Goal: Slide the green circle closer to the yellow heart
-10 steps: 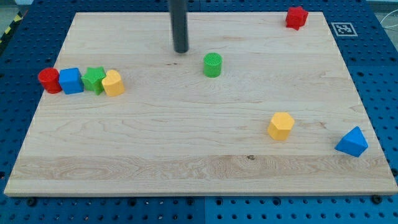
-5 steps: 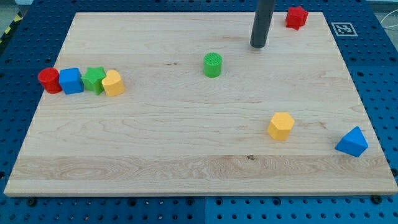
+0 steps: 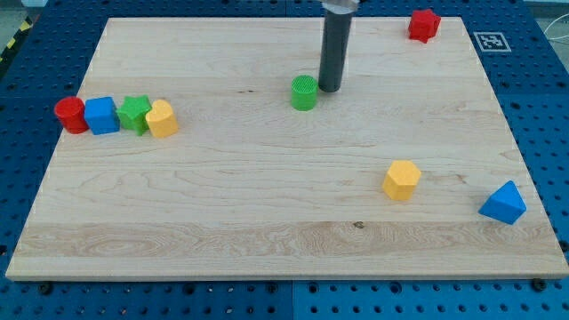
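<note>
Standing just beside the green circle (image 3: 304, 92), on the side toward the view's right, my tip (image 3: 330, 89) looks about touching it, though I cannot tell for certain. No claw exists on this rod, so nothing opens or closes. The green circle sits in the upper middle of the surface (image 3: 267, 222), well apart from the yellow heart (image 3: 162, 118), which ends a row of blocks at the view's left. I judge the push toward the view's left not yet done.

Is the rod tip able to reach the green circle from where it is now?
Probably yes. My tip stands just at the view's right of the green circle, very near or touching, with nothing between them.
</note>
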Controlling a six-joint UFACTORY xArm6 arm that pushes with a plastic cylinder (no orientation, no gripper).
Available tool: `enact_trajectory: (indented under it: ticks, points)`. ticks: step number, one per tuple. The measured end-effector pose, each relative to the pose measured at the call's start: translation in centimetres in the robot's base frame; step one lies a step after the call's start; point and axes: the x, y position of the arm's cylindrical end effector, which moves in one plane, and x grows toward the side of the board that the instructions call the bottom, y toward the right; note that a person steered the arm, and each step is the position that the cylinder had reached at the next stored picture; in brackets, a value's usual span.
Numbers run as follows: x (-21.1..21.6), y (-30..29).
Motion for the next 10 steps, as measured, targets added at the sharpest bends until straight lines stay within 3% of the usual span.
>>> enact_trajectory:
  ticks: [4,7,10]
  points:
    - [3.4,-9.3]
    - [6.3,-6.5]
    - [6.9,-10.3]
